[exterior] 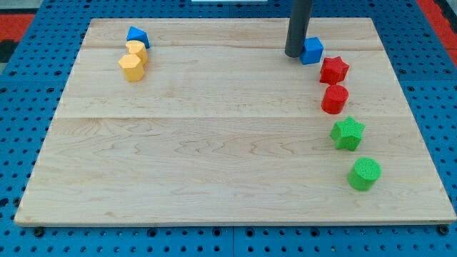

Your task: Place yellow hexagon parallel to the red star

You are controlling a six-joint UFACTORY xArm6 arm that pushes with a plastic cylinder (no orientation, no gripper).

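A yellow hexagon (131,67) lies near the view's top left, touching a second yellow block (137,51) just above it. A red star (334,69) lies at the view's right, near the top. My tip (293,54) stands on the board near the top, touching or almost touching the left side of a blue cube (312,51). The tip is left of the red star and far to the right of the yellow hexagon.
A blue block (137,35) sits above the yellow blocks. Below the red star run a red cylinder (334,99), a green star (348,133) and a green cylinder (365,173). The wooden board (214,143) lies on a blue pegboard.
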